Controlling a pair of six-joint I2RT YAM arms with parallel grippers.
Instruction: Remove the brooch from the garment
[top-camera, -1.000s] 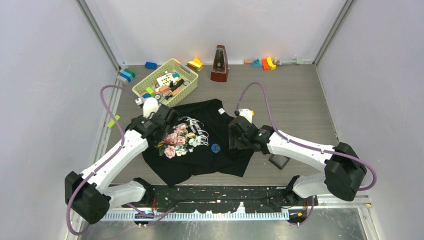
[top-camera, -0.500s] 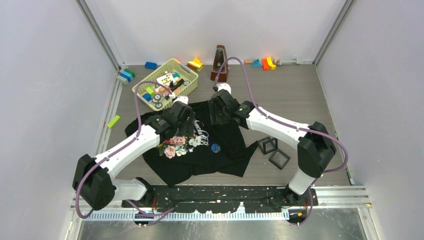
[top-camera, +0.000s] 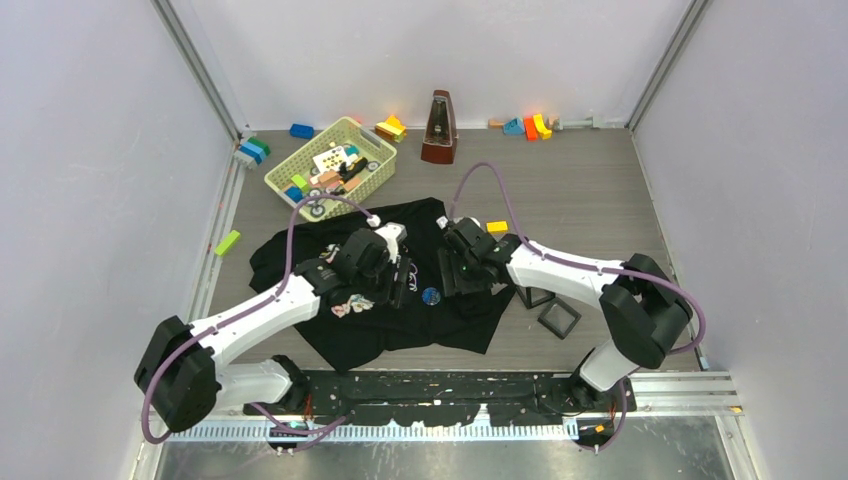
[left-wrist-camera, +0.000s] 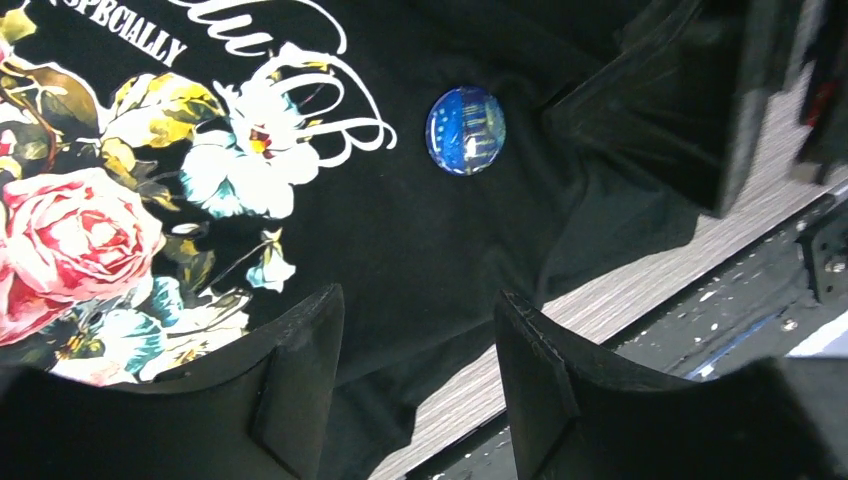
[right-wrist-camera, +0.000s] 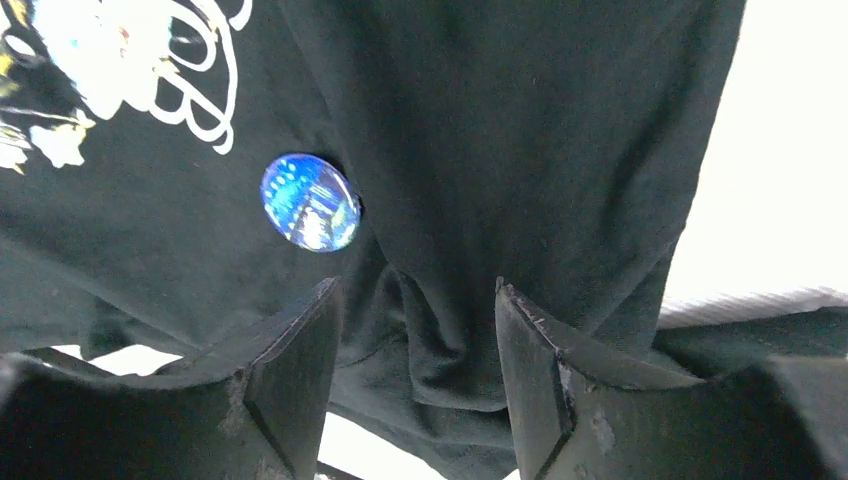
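The garment (top-camera: 400, 320), a black T-shirt with a rose print and white lettering, lies spread on the table. The brooch (top-camera: 431, 295) is a small round blue piece pinned right of the print, also seen in the wrist views as brooch (left-wrist-camera: 466, 130) and brooch (right-wrist-camera: 310, 200). My left gripper (top-camera: 399, 283) hovers just left of it, and left gripper (left-wrist-camera: 420, 300) is open over plain black cloth. My right gripper (top-camera: 448, 278) is just right of the brooch. The right gripper (right-wrist-camera: 415, 290) is open, with a loose fold of the shirt lying between its fingers.
A yellow basket (top-camera: 335, 165) of toys stands behind the shirt, with a brown metronome (top-camera: 438, 128) to its right. Two small black square boxes (top-camera: 537, 295) (top-camera: 558, 318) sit right of the shirt. Coloured blocks (top-camera: 530, 126) lie along the back wall, and a green block (top-camera: 227, 242) at the left.
Both grippers have come in over the shirt front from opposite sides and now flank the brooch. The left jaws have narrowed.
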